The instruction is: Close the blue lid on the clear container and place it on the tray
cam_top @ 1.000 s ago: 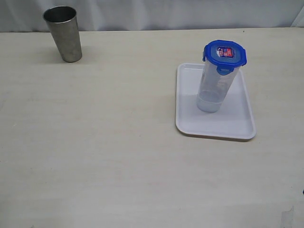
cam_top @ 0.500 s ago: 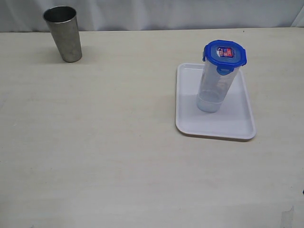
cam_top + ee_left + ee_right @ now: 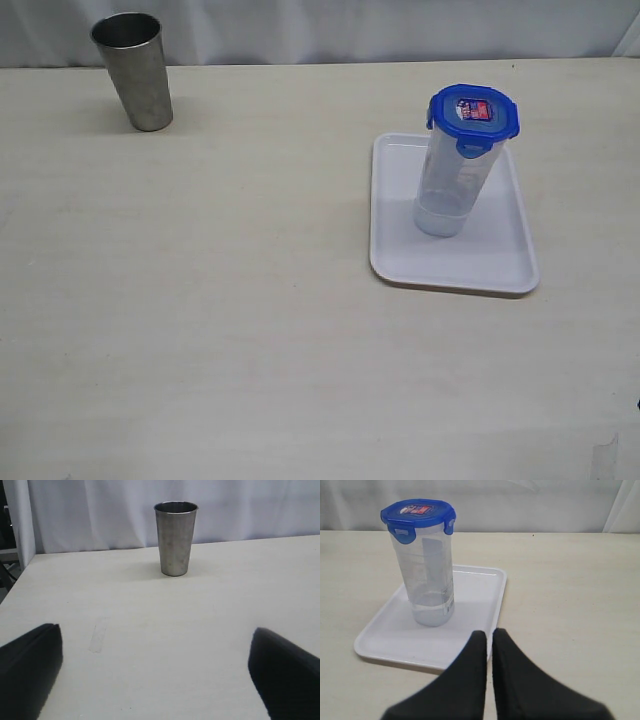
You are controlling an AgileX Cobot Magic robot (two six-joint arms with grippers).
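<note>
Nothing moved past second: blue lid (image 3: 474, 112) on clear container (image 3: 448, 190), standing on tray (image 3: 500, 270). Left gripper (image 3: 154, 632) spread, empty; right gripper (image 3: 489, 635) pressed together. Looks done tbh.

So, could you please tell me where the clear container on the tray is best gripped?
Probably mid wall on the clear container, below the blue lid, coming in level from the side: it stands upright, tall and narrow, and the lid's flaps jut out.
</note>
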